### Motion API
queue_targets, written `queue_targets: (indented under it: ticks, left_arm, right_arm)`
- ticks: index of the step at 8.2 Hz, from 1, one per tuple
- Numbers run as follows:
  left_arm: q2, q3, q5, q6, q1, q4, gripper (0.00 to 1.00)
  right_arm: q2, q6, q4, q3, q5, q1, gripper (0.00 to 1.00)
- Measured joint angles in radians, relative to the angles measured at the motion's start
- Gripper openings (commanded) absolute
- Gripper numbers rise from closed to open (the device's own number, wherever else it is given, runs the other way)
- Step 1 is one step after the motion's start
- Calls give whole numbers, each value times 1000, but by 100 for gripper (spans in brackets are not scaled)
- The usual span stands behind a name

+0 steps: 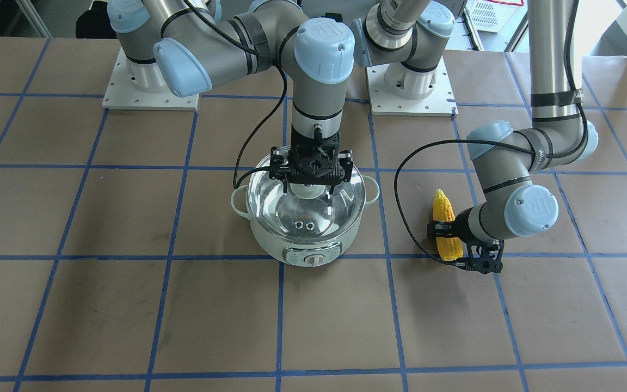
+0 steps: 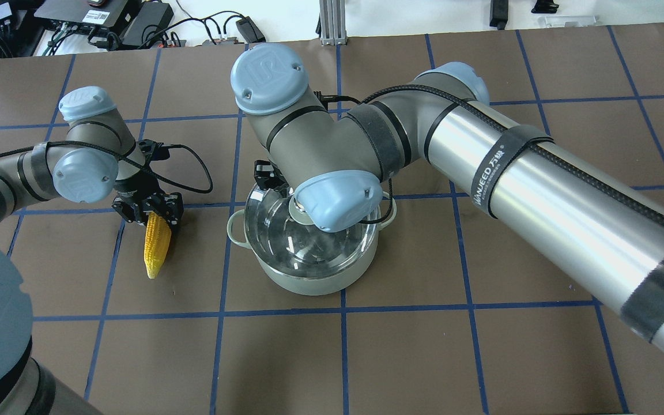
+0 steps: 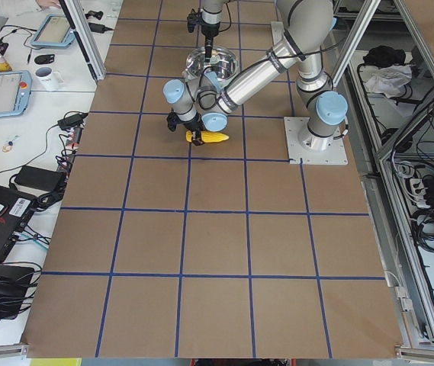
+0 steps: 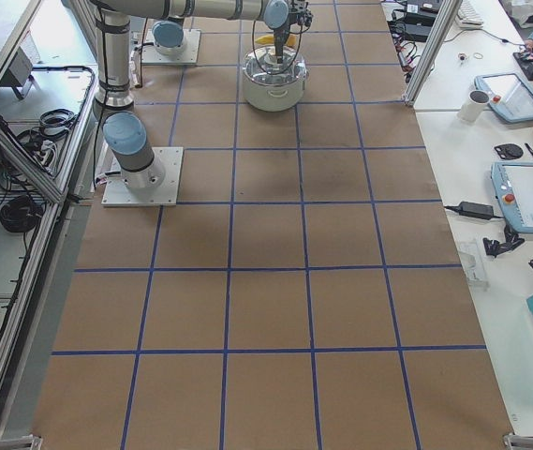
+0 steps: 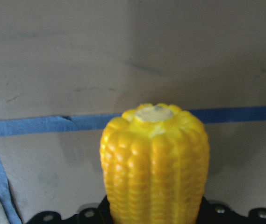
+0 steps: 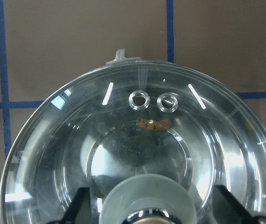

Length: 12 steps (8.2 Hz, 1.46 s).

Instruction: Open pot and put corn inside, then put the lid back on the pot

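The mint-green pot (image 1: 302, 239) stands mid-table with the glass lid (image 1: 313, 215) on it. My right gripper (image 1: 309, 189) hangs straight down over the lid's knob (image 6: 147, 200). Its fingers (image 6: 81, 205) stand either side of the knob with a gap, so it is open. In the overhead view the right arm hides the knob above the lid (image 2: 286, 236). The yellow corn (image 1: 444, 209) lies low at the table on my left side, tip toward the robot. My left gripper (image 1: 444, 231) is closing on the corn (image 2: 156, 242) near its blunt end (image 5: 154, 168).
Two white arm base plates (image 1: 150, 90) (image 1: 411, 95) sit at the robot's side of the table. A black cable (image 1: 406, 218) loops beside the corn. Blue tape lines grid the brown tabletop. Desks with tablets and a mug (image 4: 477, 103) flank the far side.
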<state>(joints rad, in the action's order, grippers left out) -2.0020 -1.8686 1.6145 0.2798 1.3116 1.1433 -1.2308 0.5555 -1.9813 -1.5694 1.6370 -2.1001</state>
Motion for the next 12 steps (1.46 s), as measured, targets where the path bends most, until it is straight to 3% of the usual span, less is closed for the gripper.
queue_targets:
  ticks: [5, 8, 12]
  left_arm:
    - [81, 48, 6, -105, 0, 150, 0]
    - [143, 140, 34, -134, 2, 232, 0]
    - [199, 179, 46, -209, 29, 233, 0]
  right_arm:
    - [-5, -8, 46, 0, -30, 0, 65]
    - [-9, -9, 60, 0, -35, 0, 35]
    - [-12, -40, 112, 16, -70, 2, 24]
